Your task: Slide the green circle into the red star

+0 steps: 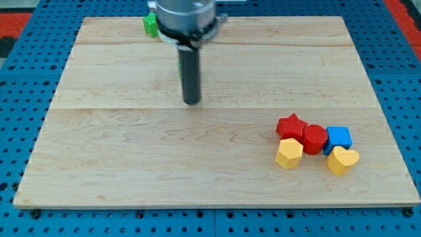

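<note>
The red star (291,125) lies at the view's right, at the left end of a tight cluster of blocks. A green block (150,24) shows near the view's top left, and another is mostly hidden behind the arm's rod; its shape cannot be made out. My tip (191,101) rests on the board in the upper middle, below and to the right of the first green block and far to the left of the red star. It touches no block.
Touching the red star are a red rounded block (315,137) and a yellow block (289,153). A blue block (339,137) and a yellow heart (343,160) sit just right of them. The wooden board (131,164) lies on a blue pegboard.
</note>
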